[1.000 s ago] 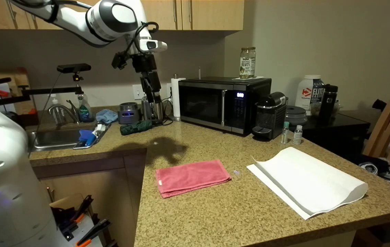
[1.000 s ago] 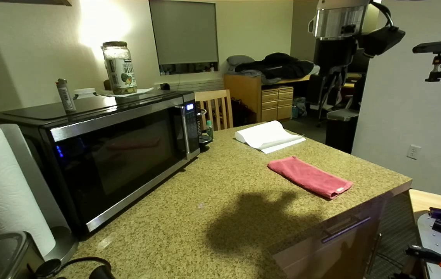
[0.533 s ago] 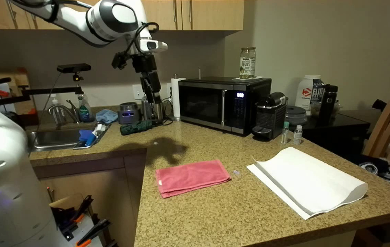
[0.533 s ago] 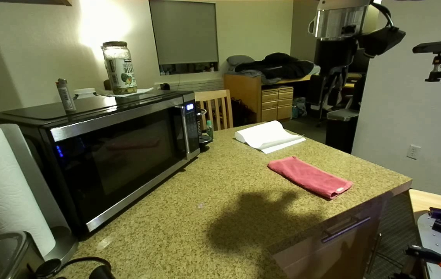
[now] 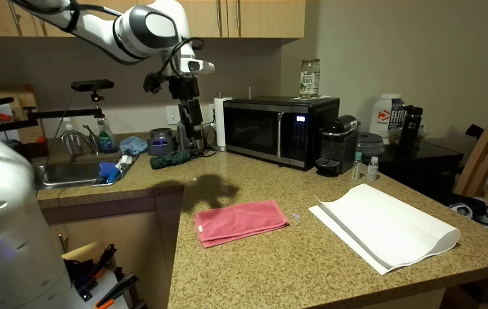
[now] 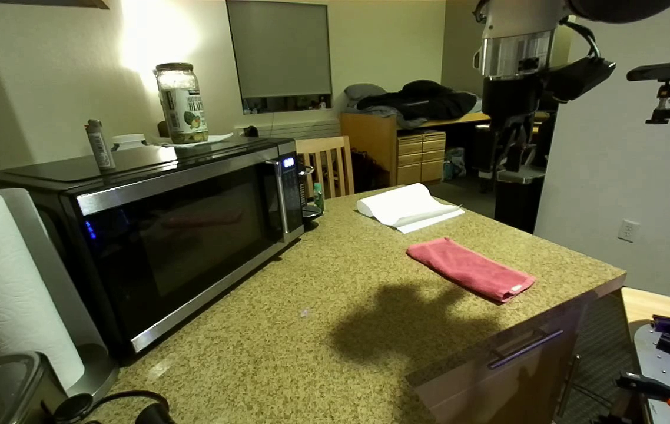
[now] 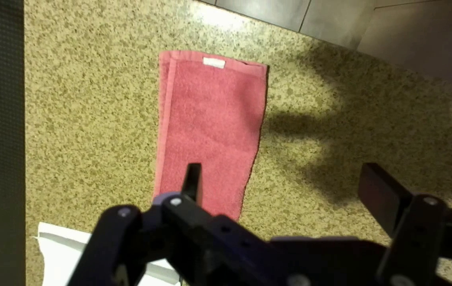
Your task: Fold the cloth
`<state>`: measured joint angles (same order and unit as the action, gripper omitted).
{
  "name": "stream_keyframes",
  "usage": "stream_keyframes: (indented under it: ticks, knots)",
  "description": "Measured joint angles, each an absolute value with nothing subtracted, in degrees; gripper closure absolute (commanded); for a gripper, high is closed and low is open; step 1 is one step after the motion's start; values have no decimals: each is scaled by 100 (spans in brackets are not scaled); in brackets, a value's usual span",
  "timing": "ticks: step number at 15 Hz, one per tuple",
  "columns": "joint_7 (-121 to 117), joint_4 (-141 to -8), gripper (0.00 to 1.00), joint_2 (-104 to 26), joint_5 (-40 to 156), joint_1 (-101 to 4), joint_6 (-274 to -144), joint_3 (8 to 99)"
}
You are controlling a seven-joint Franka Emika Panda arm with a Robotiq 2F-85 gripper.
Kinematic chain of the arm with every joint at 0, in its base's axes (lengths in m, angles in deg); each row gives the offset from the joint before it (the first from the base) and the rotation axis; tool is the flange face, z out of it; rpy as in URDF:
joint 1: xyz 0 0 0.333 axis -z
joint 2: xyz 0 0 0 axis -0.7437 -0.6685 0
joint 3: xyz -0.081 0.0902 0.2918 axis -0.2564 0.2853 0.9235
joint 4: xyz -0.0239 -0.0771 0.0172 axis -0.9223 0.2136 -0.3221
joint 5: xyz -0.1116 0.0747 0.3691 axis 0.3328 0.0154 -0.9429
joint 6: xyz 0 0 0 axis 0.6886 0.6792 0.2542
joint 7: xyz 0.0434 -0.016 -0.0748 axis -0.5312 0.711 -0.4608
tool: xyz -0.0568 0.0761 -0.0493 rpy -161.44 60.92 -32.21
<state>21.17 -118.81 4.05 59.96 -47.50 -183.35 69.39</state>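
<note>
A pink cloth (image 5: pixel 242 221) lies flat on the granite counter, folded into a long rectangle. It also shows in an exterior view (image 6: pixel 470 270) and in the wrist view (image 7: pixel 215 115). A small white tag (image 7: pixel 214 62) sits at one short end. One long edge shows two layers slightly offset. My gripper (image 7: pixel 283 178) is open and empty, raised above the counter. In the wrist view one finger overlaps the cloth and the other stands over bare counter. The near end of the cloth is hidden behind the gripper. The gripper also shows in both exterior views (image 5: pixel 197 137) (image 6: pixel 511 162).
A curled white paper sheet (image 5: pixel 392 227) lies beyond the cloth. A black microwave (image 5: pixel 280 131), a coffee machine (image 5: pixel 337 146) and two small bottles (image 5: pixel 372 168) line the back. A paper towel roll (image 6: pixel 14 288) stands beside the microwave. The counter edge (image 6: pixel 547 318) runs near the tagged end.
The arm and gripper have moved lower and slightly to the side, with their shadow shifting toward the cloth. The cloth has not moved.
</note>
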Motion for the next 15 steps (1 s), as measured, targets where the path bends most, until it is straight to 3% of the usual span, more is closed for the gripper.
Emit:
stream_keyframes:
  ticks: [15]
  knots:
    - [2566, -12410, 0, 321, 5815, -4568, -18665, 6538]
